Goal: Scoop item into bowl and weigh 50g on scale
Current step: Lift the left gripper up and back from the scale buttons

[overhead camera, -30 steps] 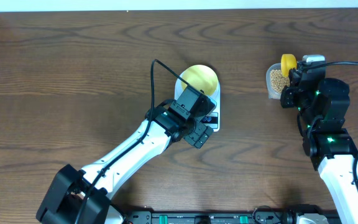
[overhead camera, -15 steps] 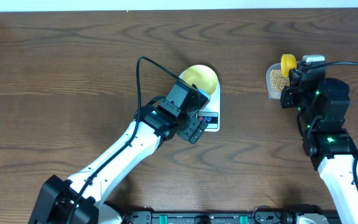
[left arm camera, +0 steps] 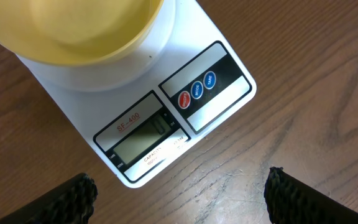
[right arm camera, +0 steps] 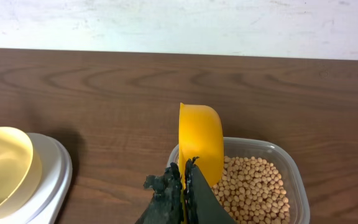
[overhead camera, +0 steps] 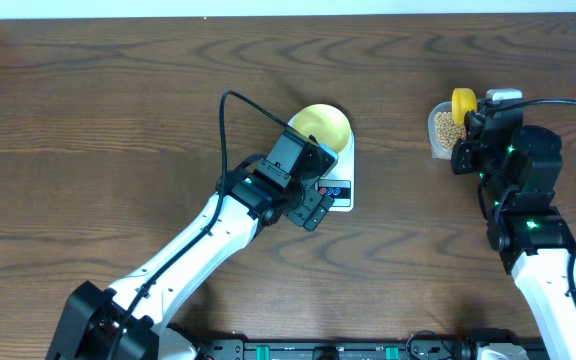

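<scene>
left end effector [left arm camera: 182,202] gapes above scale [left arm camera: 135,93], right end effector [right arm camera: 184,193] seemingly pinches scoop [right arm camera: 201,143]

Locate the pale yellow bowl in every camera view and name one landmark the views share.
Overhead: the bowl sits at upper centre, on the far end of the scale.
Left wrist: the bowl fills the top-left corner, cut off by the frame.
Right wrist: the bowl is at the lower-left edge, partly cropped.
Shared landmark: the white scale beneath it.
</scene>
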`<control>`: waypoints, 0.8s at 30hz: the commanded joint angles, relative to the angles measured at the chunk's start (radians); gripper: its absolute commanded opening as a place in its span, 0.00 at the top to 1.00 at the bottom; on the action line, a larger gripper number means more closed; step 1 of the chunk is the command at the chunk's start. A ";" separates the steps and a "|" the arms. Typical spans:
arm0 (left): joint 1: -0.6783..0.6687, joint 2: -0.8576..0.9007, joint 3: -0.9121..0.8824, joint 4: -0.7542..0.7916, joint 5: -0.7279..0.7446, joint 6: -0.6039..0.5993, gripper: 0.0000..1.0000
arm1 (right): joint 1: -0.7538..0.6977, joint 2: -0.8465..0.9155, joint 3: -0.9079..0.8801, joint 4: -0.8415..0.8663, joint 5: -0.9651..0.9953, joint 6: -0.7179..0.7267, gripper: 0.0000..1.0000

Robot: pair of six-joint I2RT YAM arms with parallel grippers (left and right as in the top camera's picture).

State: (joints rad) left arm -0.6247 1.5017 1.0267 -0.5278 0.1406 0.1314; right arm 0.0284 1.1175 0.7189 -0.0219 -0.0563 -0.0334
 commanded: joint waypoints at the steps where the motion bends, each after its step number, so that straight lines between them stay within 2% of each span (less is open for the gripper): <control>1: 0.002 -0.010 -0.008 -0.003 -0.002 0.007 0.12 | -0.003 0.001 0.021 0.007 -0.006 0.009 0.99; 7: 0.002 -0.010 -0.008 -0.002 -0.002 0.010 0.12 | -0.003 0.001 0.021 0.007 -0.006 0.009 0.99; 12: 0.005 -0.010 -0.008 0.021 0.004 0.074 0.12 | -0.003 0.001 0.021 0.007 -0.006 -0.010 0.99; 18: 0.058 -0.010 -0.011 0.105 0.144 0.086 0.12 | -0.003 0.001 0.021 0.011 -0.003 -0.035 0.99; 24: 0.128 -0.013 -0.011 0.100 0.150 0.161 0.11 | -0.003 0.001 0.021 0.011 -0.003 -0.035 0.99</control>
State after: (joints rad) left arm -0.5213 1.5017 1.0267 -0.4229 0.2600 0.2310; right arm 0.0284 1.1175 0.7189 -0.0143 -0.0563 -0.0540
